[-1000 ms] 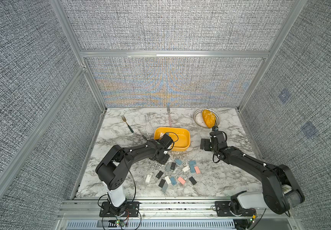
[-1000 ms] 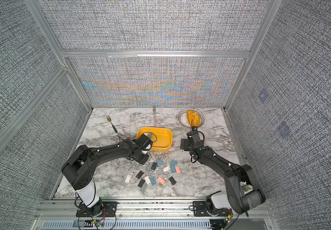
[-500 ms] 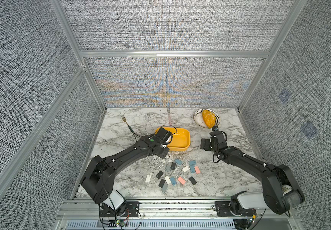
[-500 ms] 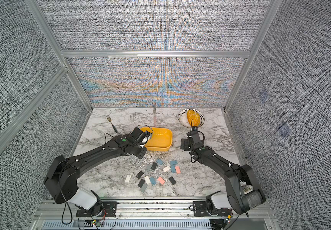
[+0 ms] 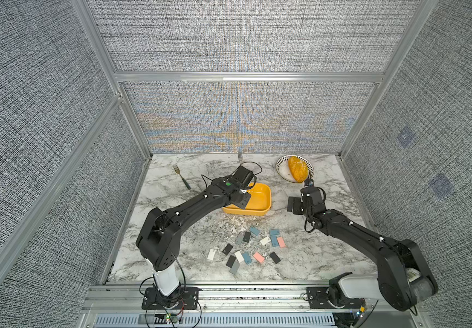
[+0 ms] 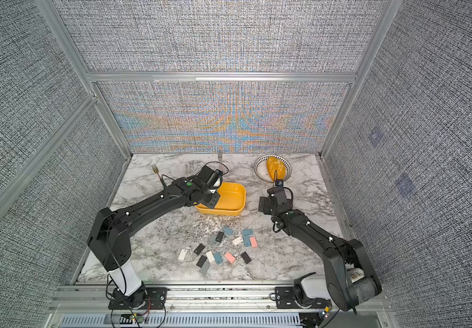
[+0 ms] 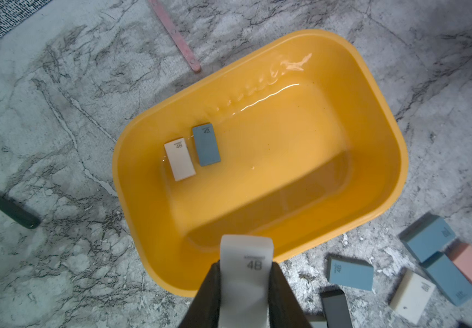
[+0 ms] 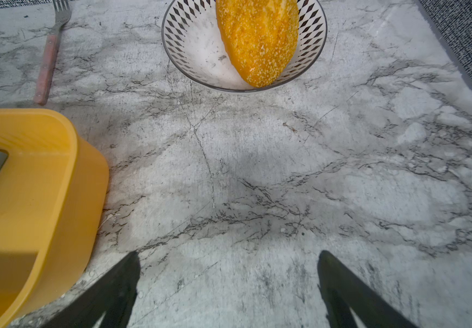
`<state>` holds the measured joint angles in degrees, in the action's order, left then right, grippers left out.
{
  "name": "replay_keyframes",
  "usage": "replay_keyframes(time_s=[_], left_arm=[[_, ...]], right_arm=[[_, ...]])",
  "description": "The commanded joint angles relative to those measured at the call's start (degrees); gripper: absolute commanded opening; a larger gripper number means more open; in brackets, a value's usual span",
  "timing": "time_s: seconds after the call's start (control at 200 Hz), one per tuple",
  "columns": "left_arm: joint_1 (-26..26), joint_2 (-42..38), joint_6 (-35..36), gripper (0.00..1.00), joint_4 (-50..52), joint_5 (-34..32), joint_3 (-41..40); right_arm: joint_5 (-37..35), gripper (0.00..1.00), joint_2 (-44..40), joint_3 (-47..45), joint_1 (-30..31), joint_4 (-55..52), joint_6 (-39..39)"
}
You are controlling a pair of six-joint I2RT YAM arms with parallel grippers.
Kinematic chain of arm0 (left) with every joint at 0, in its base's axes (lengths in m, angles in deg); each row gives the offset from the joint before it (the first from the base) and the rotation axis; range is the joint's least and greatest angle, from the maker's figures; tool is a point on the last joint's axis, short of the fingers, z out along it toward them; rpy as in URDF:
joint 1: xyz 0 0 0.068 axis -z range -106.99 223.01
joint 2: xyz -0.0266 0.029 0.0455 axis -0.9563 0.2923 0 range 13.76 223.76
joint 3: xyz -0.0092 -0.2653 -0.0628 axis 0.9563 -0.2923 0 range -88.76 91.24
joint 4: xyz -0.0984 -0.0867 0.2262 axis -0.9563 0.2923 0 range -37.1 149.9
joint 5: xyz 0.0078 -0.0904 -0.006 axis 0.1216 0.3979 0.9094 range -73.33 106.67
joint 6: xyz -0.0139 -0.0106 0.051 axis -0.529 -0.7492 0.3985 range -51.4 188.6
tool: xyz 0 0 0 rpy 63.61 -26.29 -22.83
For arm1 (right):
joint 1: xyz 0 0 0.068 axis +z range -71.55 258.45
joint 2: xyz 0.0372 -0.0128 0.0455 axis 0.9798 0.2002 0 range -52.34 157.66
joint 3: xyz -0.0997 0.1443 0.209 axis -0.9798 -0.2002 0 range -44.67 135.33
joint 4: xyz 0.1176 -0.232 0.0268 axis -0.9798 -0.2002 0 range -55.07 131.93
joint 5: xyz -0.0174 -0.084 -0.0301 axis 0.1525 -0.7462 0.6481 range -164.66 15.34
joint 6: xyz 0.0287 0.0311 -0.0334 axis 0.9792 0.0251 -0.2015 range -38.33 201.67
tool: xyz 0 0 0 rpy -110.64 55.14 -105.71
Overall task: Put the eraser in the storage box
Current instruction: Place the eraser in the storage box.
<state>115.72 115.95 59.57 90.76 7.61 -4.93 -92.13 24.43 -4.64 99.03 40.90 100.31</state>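
Note:
My left gripper [image 7: 245,265] is shut on a white eraser [image 7: 246,255] marked 4B, which stands up between the jaws. It hangs over the near rim of the yellow storage box [image 7: 371,93]. A white eraser [image 7: 180,159] and a blue eraser [image 7: 206,144] lie flat inside the box. Both top views show the left gripper [image 5: 241,200] [image 6: 210,200] at the left end of the storage box [image 5: 260,198] [image 6: 233,196]. My right gripper [image 8: 229,255] [image 5: 293,204] is open over bare marble, to the right of the box.
Several loose erasers [image 5: 246,250] in blue, pink, white, grey and black lie scattered in front of the box. A patterned bowl [image 5: 281,167] holding a bread roll [image 5: 297,170] stands at the back right. A green-handled fork [image 5: 182,177] and a pink-handled fork [image 8: 45,65] lie behind the box.
My left arm has stretched out and lifted, carrying the white eraser from beside the box's front left corner to over its rim. The right arm has shifted slightly to the right.

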Motion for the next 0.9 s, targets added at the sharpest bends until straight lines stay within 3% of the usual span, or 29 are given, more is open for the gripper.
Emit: replay_keyframes(time_s=[0.0,0.42,0.891], left_arm=[[-0.3,1.1,-0.9,0.29,0.1,-0.7,1.4],[-1.7,6.3,-1.8,0.29,-2.2,-0.3,3.5],[-2.9,15.0,-3.4,0.29,-1.8,0.7,12.1]], right_arm=[[-1.0,0.98,-0.5,-0.5,0.0,-0.8,-0.1],[-1.9,0.98,-1.8,-1.6,-0.6,-0.5,-0.4],[-1.6,0.98,-0.8,-1.4,-1.1,-0.3,-0.5]])
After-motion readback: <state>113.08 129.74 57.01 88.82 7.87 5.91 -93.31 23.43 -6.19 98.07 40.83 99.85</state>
